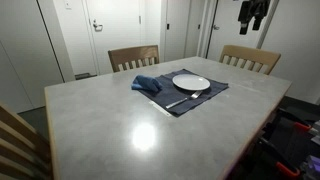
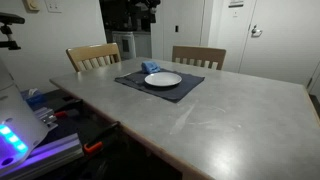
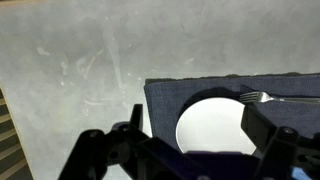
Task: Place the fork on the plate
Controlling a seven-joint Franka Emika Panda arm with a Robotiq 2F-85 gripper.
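The white plate [image 1: 191,83] sits on a dark placemat [image 1: 205,97] at the far side of the table, and shows in both exterior views [image 2: 163,79]. The silvery fork [image 1: 183,99] lies on the placemat just in front of the plate. In the wrist view the plate [image 3: 208,122] is below me and the fork's tines [image 3: 258,97] lie beside its rim. My gripper [image 3: 200,140] is open and empty, high above the plate. It hangs at the top of both exterior views [image 1: 253,12] [image 2: 148,10].
A folded blue cloth [image 1: 147,84] lies on the placemat next to the plate. Two wooden chairs [image 1: 133,57] [image 1: 250,58] stand behind the table. The grey tabletop [image 1: 130,125] spreads wide toward the front edge.
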